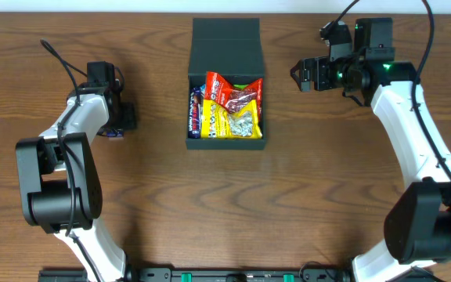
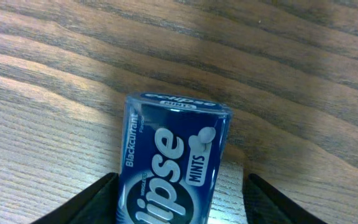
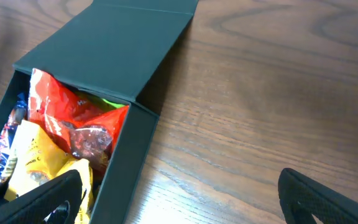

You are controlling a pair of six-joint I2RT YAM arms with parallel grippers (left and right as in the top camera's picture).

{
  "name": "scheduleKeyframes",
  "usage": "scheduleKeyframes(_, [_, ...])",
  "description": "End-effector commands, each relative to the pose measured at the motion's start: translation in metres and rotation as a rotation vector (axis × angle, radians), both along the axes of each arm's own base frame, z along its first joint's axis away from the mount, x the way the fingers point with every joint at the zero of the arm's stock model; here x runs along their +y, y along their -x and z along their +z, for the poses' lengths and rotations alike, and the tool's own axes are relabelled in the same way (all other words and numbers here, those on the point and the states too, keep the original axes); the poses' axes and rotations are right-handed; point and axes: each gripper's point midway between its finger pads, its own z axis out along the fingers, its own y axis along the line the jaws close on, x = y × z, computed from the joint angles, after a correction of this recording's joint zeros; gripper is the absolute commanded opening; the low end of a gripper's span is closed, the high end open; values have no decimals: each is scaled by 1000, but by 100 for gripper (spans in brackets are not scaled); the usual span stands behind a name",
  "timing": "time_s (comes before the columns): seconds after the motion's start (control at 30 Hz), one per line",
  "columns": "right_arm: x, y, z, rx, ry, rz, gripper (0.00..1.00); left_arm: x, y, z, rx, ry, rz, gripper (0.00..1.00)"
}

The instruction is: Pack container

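Observation:
The dark teal container (image 1: 225, 143) stands open at the table's middle back, its lid (image 1: 225, 45) folded back flat. It holds a red packet (image 1: 227, 90), a yellow packet (image 1: 237, 121) and blue bars (image 1: 196, 111). My left gripper (image 1: 122, 117) is at the left, open, its fingers (image 2: 180, 179) on either side of a blue Eclipse mints tin (image 2: 176, 155) lying on the table. My right gripper (image 1: 300, 74) is open and empty just right of the container; the right wrist view shows its fingers (image 3: 179, 183) next to the container's wall (image 3: 126, 168).
The table is brown wood (image 1: 233, 211). The mints tin shows only as a small blue edge under the left gripper in the overhead view (image 1: 114, 134). Both arm bases stand at the front corners.

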Motion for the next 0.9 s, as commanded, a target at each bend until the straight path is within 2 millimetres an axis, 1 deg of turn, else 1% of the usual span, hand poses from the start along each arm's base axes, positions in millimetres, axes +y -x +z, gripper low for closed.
scheduleKeyframes(0.0, [-5,-3,13,-36,5,-1,99,3,-4,1,-7,-1,-7,57])
scheduleKeyframes(0.13, [-5,-3,13,-37,5,-1,99,4,-7,1,-17,-4,-7,50])
scheduleKeyframes(0.43, [-5,-3,13,-37,5,-1,99,4,-7,2,-19,-7,-8,27])
scheduleKeyframes(0.47, [-5,-3,13,-37,5,-1,99,4,-7,2,-19,-7,-8,24])
scheduleKeyframes(0.57, [-5,-3,13,-39,5,-1,99,2,-6,4,-12,-2,-9,8])
scheduleKeyframes(0.6, [-5,-3,13,-39,5,-1,100,0,-6,6,-12,6,-13,6])
scheduleKeyframes(0.67, [-5,-3,13,-41,5,-1,99,-8,-10,16,-27,33,-30,6])
scheduleKeyframes(0.73, [-5,-4,14,-45,5,-1,99,-17,-18,31,-68,57,-50,6])
scheduleKeyframes(0.8, [-4,-5,15,-49,5,-2,99,-29,-28,48,-119,85,-77,6])
scheduleKeyframes(0.87, [-4,-5,15,-52,5,-2,99,-42,-38,71,-178,103,-110,6])
